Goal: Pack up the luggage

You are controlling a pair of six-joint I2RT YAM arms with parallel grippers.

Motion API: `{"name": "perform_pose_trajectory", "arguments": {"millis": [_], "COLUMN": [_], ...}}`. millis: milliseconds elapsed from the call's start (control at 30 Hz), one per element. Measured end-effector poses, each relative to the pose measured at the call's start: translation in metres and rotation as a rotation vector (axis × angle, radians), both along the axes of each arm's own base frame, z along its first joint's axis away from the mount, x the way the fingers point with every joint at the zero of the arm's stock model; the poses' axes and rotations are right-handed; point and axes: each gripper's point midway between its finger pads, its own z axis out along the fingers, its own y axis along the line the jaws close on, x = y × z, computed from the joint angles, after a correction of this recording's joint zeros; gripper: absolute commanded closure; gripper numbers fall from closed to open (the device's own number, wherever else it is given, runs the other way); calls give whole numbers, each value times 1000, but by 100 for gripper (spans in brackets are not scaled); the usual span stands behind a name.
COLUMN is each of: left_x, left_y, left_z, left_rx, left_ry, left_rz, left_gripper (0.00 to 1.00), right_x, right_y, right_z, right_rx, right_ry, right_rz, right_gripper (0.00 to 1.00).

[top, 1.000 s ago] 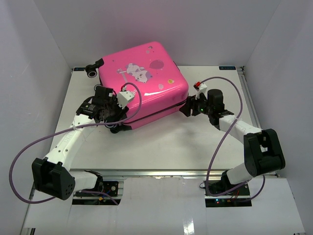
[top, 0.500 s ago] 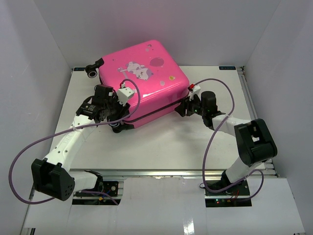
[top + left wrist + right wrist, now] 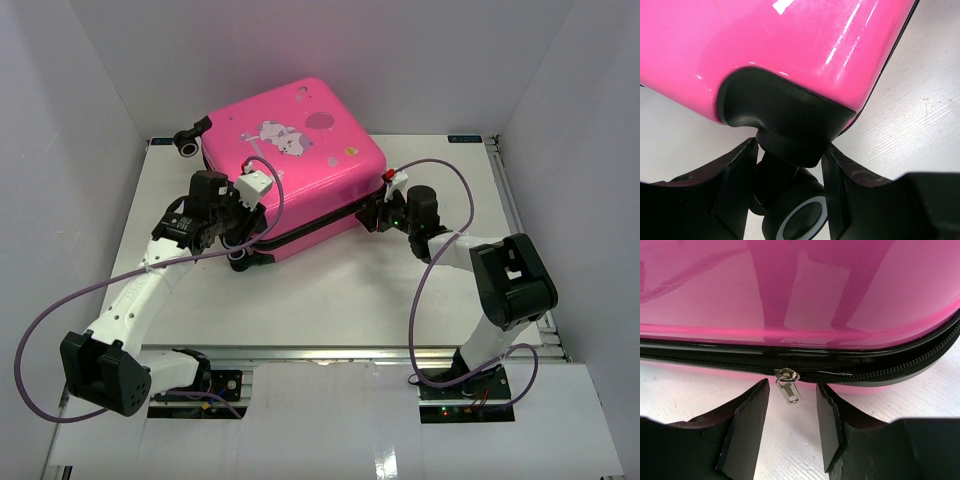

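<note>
The luggage is a glossy hot-pink hard-shell suitcase lying flat, zipped, at the back of the table. My left gripper is at its near-left corner. In the left wrist view the left gripper is shut on a black caster wheel under the pink shell. My right gripper is at the right edge. In the right wrist view the right gripper is open, with the silver zipper pull hanging between its fingers without touching them, below the black zipper trim.
The white table lies between grey walls on the left, back and right. Another black wheel sticks out at the suitcase's far-left corner. Purple cables loop from both arms over the near table.
The suitcase has shifted slightly back with the left gripper on its wheel. The right gripper has moved left up to the zipper edge, and its jaws have narrowed.
</note>
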Motion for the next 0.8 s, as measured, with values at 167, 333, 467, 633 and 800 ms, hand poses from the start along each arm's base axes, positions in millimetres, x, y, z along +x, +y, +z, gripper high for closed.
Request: {"name": "perform_pose_trajectory", "arguments": {"millis": [167,333,467,633,800], "left_x": [0,1,1,2,2], "left_y": [-1,-4,-5,-5,-3], "left_z": [0,2,1,0,1], "left_rx": [-7,-27,-35,-39,-28], "left_ry": [0,0,0,-5,-12], "left_rz": [3,4,8,14,30], "left_gripper": [100,100,100,100,100], "right_x": [4,9,12,13,12], "right_y": [1,0,0,-3,-12], "right_z": [-1,-7,-6,-4,7], "right_rx": [-6,-14,-12,-21,-24], "right_ry": [-1,5,-4,-20,-48], "right_rz": [-18,-47,-64,-93,-132], "right_gripper": [59,83,92,92,92]}}
